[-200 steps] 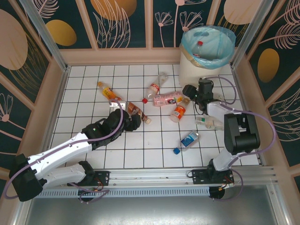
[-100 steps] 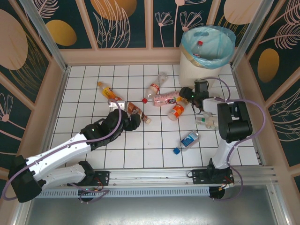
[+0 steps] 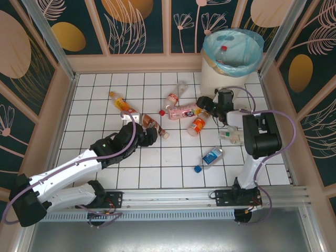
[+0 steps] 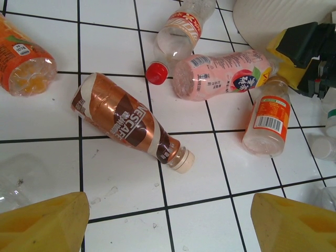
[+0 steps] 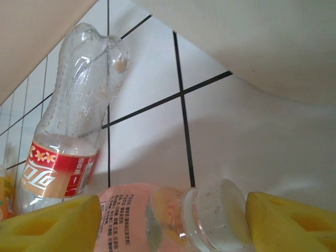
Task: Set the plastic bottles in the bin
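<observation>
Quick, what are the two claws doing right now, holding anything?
Left gripper: open, holding nothing.
Right gripper: open, one finger on either side of the pink bottle at its neck.

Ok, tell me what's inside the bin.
The bin holds a light blue bag and one red-capped bottle resting on it. Anything beneath the bag's folds is hidden.

The left arm (image 3: 68, 173) and right arm (image 3: 251, 167) are made of glossy white link shells set between black joint housings. Each is trailed by a lilac cable (image 3: 128, 148) and bolted through a black base to a ribbed silver rail (image 3: 173, 195). The left gripper (image 4: 168, 228) and right gripper (image 5: 170, 226) have black bodies and chunky yellow fingers (image 4: 44, 226) with matte, faceted faces.
</observation>
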Motion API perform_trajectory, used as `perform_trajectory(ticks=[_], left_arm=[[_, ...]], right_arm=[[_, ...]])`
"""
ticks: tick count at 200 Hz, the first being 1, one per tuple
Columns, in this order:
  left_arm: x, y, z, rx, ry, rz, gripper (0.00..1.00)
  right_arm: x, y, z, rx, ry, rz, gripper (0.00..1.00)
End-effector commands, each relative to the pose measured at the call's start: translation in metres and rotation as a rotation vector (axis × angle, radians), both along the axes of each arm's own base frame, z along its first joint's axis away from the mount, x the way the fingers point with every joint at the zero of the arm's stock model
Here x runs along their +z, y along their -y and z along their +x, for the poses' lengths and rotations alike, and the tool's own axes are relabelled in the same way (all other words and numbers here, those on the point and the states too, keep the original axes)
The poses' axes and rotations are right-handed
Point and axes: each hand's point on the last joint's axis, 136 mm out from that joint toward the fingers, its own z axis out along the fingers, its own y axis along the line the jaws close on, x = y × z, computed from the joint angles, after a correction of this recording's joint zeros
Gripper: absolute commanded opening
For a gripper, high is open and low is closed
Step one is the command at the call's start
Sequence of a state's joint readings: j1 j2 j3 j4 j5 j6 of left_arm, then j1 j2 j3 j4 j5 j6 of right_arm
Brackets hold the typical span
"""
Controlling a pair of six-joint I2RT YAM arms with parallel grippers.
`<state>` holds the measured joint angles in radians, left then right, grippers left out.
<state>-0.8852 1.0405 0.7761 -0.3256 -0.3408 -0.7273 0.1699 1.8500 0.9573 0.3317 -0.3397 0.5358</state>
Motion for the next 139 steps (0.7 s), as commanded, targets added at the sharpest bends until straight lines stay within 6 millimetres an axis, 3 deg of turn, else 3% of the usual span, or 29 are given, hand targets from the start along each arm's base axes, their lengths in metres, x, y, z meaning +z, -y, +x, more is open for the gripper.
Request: perform_trajectory(ticks=[1, 83, 139], left_arm=[[0.004, 0.001, 0.000, 0.000, 0.000, -0.015, 0.81], [0.000, 0.006, 0.002, -0.010, -0.011, -0.005, 0.81], [-0.005, 0.011, 0.003, -0.019, -0.027, 0.002, 0.80]], right_arm=[[-0.003, -0.006, 0.002, 0.029, 0.008, 0.054, 0.74], [-0.022, -0.007, 0.005, 0.043, -0.048, 0.088, 0.76], [-0.013, -0.011, 0.006, 0.085, -0.019, 0.170, 0.67]])
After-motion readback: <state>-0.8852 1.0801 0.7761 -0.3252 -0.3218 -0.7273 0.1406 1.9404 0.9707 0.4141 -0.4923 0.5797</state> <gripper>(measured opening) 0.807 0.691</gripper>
